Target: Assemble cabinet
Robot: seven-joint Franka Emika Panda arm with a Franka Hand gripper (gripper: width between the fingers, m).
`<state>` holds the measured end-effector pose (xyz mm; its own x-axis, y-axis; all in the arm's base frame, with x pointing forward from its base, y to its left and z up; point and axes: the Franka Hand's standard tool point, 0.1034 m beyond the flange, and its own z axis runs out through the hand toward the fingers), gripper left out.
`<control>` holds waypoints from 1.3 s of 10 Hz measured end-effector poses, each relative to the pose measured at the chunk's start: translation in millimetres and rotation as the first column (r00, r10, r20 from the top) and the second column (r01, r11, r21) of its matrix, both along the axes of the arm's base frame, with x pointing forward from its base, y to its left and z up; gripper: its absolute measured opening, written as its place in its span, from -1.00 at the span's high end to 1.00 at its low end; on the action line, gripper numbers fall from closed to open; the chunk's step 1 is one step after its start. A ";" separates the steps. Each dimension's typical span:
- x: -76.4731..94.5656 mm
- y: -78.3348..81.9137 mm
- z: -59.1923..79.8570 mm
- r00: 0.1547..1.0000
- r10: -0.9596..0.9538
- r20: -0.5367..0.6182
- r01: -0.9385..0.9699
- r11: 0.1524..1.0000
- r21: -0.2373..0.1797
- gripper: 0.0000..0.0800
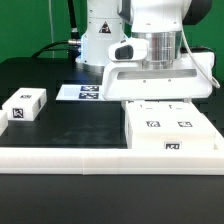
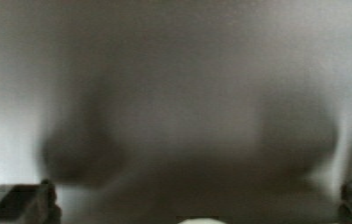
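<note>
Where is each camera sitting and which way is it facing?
Exterior view: off the arm, facing the robot across the black table, onto the cabinet; arm and hand show.
Wrist view: on the wrist, pointing past the hand at a close, blurred pale surface; only its dark fingertips show.
Shared: only the hand for certain.

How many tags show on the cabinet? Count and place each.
3. Two tags side by side on top of the cabinet, one on its front face. Other faces may hide more.
</note>
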<state>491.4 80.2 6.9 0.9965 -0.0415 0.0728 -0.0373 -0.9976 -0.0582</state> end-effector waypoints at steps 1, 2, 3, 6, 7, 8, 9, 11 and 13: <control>0.1 0.7 0.0 1.000 0.002 0.001 -0.002 1.000 0.000 -0.99; 0.1 0.7 -0.1 1.000 0.004 0.001 -0.004 1.000 0.000 -0.99; 0.2 0.2 -0.1 1.000 0.008 0.002 -0.008 1.000 -0.001 -0.99; -0.3 4.0 0.0 1.000 0.018 0.003 -0.018 1.000 0.000 -0.32; -0.3 4.1 -0.1 1.000 0.022 0.003 -0.022 1.000 -0.001 -0.32; -0.2 3.5 -0.1 1.000 0.030 0.004 -0.030 1.000 -0.002 0.13; -1.6 3.6 -0.8 0.999 0.043 0.001 -0.043 0.999 -0.003 0.48; -3.0 4.7 -1.3 0.999 0.048 -0.001 -0.048 0.999 -0.003 0.48; -3.4 5.1 -1.4 0.999 0.053 -0.001 -0.053 0.999 -0.003 0.48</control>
